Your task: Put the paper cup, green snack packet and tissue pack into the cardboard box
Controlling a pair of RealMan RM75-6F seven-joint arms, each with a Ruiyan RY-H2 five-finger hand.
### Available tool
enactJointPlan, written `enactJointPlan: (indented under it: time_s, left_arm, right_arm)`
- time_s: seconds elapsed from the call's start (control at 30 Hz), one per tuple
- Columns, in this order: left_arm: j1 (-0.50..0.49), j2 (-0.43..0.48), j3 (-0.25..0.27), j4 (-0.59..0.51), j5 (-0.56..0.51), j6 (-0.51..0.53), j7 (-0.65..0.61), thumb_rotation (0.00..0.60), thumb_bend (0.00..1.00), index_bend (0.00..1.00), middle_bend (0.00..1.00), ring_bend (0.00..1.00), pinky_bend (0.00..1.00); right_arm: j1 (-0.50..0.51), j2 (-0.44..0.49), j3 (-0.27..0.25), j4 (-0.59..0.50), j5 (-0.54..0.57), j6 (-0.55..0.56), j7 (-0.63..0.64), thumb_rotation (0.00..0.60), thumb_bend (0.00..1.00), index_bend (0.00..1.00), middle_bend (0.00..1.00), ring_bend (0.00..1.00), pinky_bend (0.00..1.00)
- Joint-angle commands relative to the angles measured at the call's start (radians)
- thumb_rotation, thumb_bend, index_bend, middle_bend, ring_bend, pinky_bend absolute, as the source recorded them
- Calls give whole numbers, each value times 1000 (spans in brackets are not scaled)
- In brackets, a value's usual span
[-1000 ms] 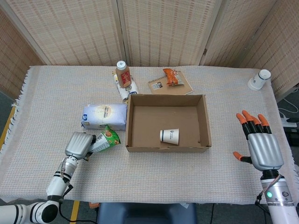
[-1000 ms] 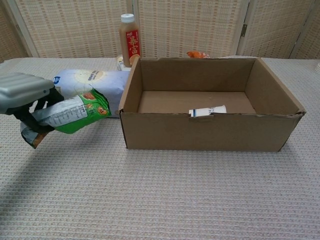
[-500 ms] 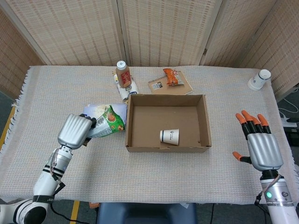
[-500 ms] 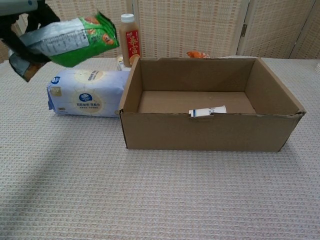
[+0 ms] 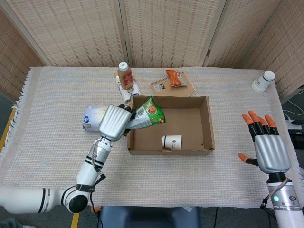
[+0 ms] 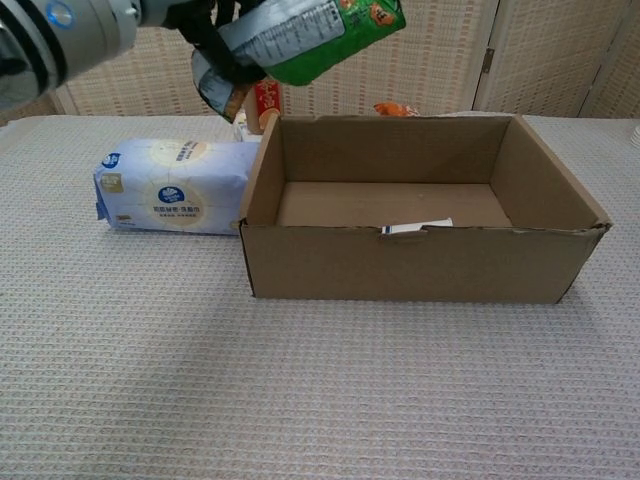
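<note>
My left hand (image 5: 114, 122) grips the green snack packet (image 5: 148, 114) and holds it in the air over the left end of the cardboard box (image 5: 208, 124); the chest view shows the packet (image 6: 310, 35) high above the box's (image 6: 420, 262) left wall. A paper cup (image 5: 171, 141) lies on its side inside the box near the front wall. The tissue pack (image 6: 175, 186) lies on the table just left of the box, partly hidden by my left hand in the head view. My right hand (image 5: 266, 148) hovers open at the table's right side, away from the box.
Behind the box stand a brown drink bottle (image 5: 125, 76), a notebook (image 5: 180, 87) with an orange snack packet (image 5: 173, 78) on it, and a white item beside the bottle. A white capped bottle stands at the far right corner.
My left hand has lifted the green snack packet from the table at the left and carried it up and right, over the box's left end. The right hand stays still.
</note>
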Motion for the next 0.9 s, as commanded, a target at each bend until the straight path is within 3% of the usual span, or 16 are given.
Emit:
enactJointPlan:
  time_s: [0.03, 0.2, 0.43, 0.47, 0.53, 0.6, 0.7, 0.9]
  left_arm:
    - [-87, -184, -43, 156, -28, 23, -14, 600, 443, 821, 960, 793, 922]
    - [-111, -285, -28, 256, -2, 34, -40, 600, 444, 821, 960, 793, 922]
    - [-121, -337, -23, 340, -9, -9, -70, 600, 438, 790, 928, 765, 896]
    - [-121, -326, -19, 326, -55, -46, -47, 600, 415, 699, 832, 685, 832]
    - [-127, -290, -18, 290, -139, -99, 20, 600, 301, 297, 423, 360, 540]
    - [-131, -271, -25, 272, -165, -105, 38, 600, 232, 61, 214, 184, 359]
    - [-129, -264, -32, 266, -177, -98, 29, 600, 204, 0, 150, 126, 307]
    - [-125, -236, -31, 247, -166, -87, 15, 600, 200, 0, 124, 92, 282]
  right_arm:
    - [-1, 3, 2, 0, -1, 0, 4, 600, 73, 61, 0, 0, 0]
    - [-3, 7, 2, -5, -5, -1, 11, 600, 73, 60, 0, 0, 0]
    - [-6, 17, 2, -11, -12, -4, 31, 600, 73, 60, 0, 0, 0]
    - [-7, 19, 4, -11, -9, -4, 35, 600, 73, 60, 0, 0, 0]
    - [-7, 22, 7, -9, -7, -3, 39, 600, 73, 60, 0, 0, 0]
    - [-7, 24, 8, -7, -3, -4, 41, 600, 73, 60, 0, 0, 0]
    - [-5, 23, 8, -4, 1, -8, 42, 600, 73, 60, 0, 0, 0]
    - [-3, 20, 9, -2, 5, -11, 37, 600, 73, 60, 0, 0, 0]
